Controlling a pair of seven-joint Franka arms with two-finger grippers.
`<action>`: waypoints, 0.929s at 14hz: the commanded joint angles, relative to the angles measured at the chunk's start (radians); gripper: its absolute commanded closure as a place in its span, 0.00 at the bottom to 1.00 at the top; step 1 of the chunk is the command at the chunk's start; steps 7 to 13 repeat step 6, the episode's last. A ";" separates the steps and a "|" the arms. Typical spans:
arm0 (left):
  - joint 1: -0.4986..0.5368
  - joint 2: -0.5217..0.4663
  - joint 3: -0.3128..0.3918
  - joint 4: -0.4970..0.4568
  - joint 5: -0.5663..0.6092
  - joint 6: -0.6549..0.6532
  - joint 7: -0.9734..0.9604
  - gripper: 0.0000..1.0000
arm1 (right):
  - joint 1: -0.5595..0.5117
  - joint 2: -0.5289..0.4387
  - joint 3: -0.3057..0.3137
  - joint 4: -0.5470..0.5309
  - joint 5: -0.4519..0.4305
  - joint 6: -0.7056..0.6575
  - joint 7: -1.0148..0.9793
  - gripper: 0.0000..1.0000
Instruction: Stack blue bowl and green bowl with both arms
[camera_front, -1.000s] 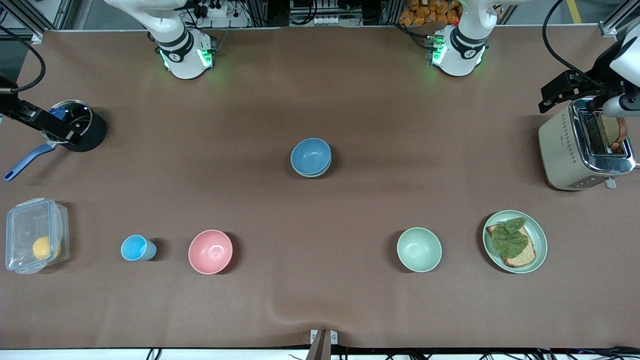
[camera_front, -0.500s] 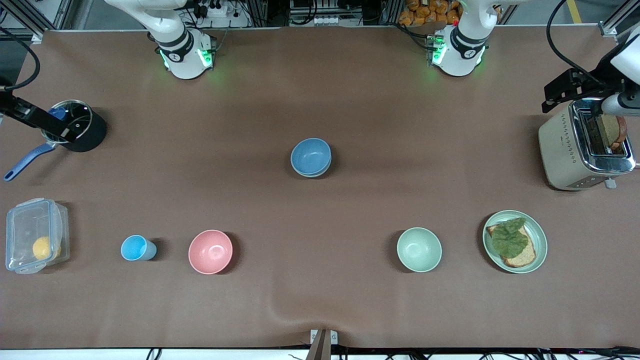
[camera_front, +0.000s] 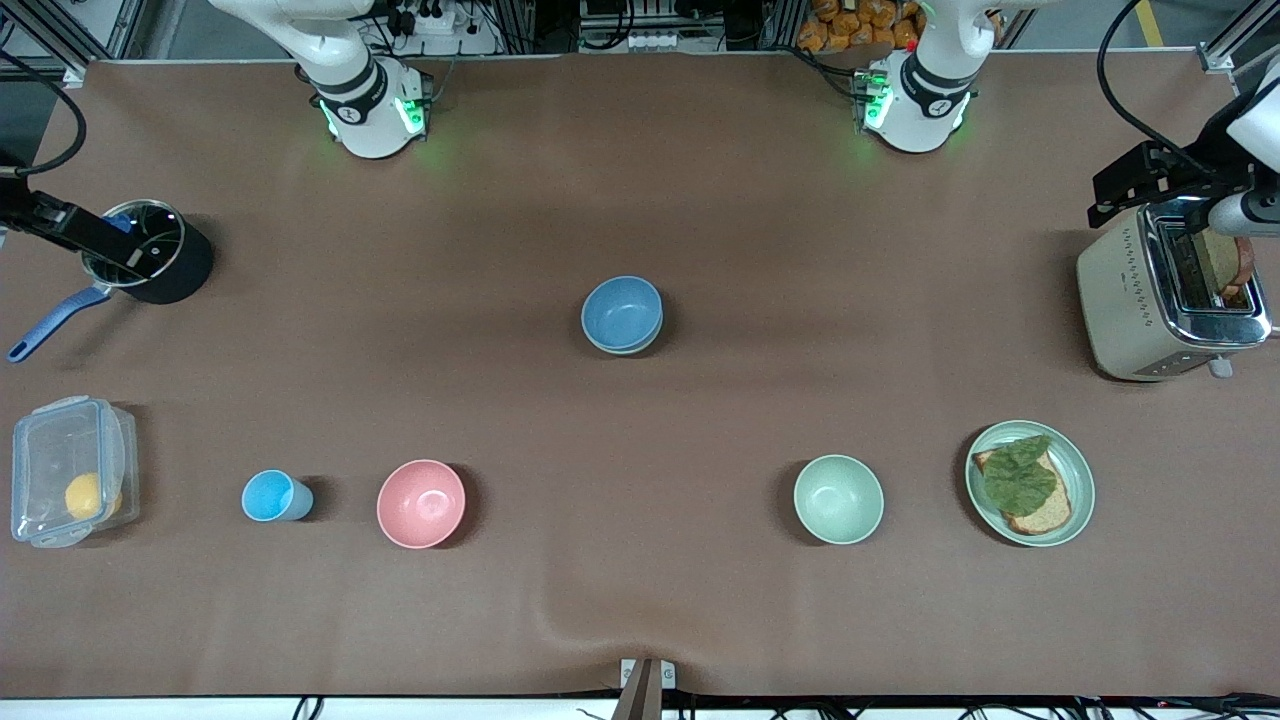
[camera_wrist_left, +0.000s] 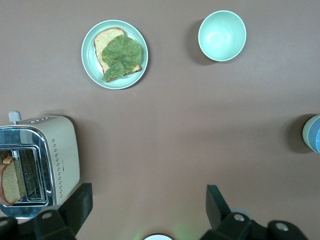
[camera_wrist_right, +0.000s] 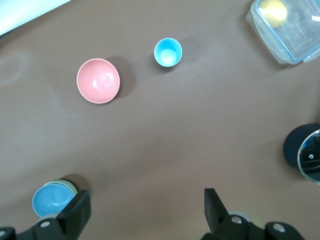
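Observation:
The blue bowl (camera_front: 622, 312) sits nested in a pale green bowl whose rim (camera_front: 628, 349) shows under it, at the table's middle. The pair also shows in the right wrist view (camera_wrist_right: 51, 201), and at the edge of the left wrist view (camera_wrist_left: 315, 134). A second green bowl (camera_front: 838, 498) stands alone, nearer the front camera toward the left arm's end; it also shows in the left wrist view (camera_wrist_left: 222, 35). My left gripper (camera_wrist_left: 147, 196) is open and empty, high up by the toaster (camera_front: 1165, 290). My right gripper (camera_wrist_right: 146, 197) is open and empty, high up by the black pot (camera_front: 150, 250).
A pink bowl (camera_front: 421, 503), a light-blue cup (camera_front: 272, 496) and a clear box with a yellow fruit (camera_front: 70, 470) stand toward the right arm's end. A green plate with bread and lettuce (camera_front: 1030, 482) stands beside the lone green bowl. Toast sits in the toaster.
Both arms have stayed almost still. The bowls have not moved.

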 joint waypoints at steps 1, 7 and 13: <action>0.009 -0.002 -0.011 0.001 0.020 -0.010 0.010 0.00 | -0.022 -0.031 0.017 -0.010 -0.021 -0.013 -0.049 0.00; 0.010 -0.002 -0.012 -0.002 0.020 -0.010 0.008 0.00 | -0.013 -0.029 0.017 -0.008 -0.038 -0.014 -0.084 0.00; 0.010 -0.002 -0.012 -0.002 0.020 -0.010 0.008 0.00 | -0.013 -0.029 0.017 -0.008 -0.038 -0.014 -0.084 0.00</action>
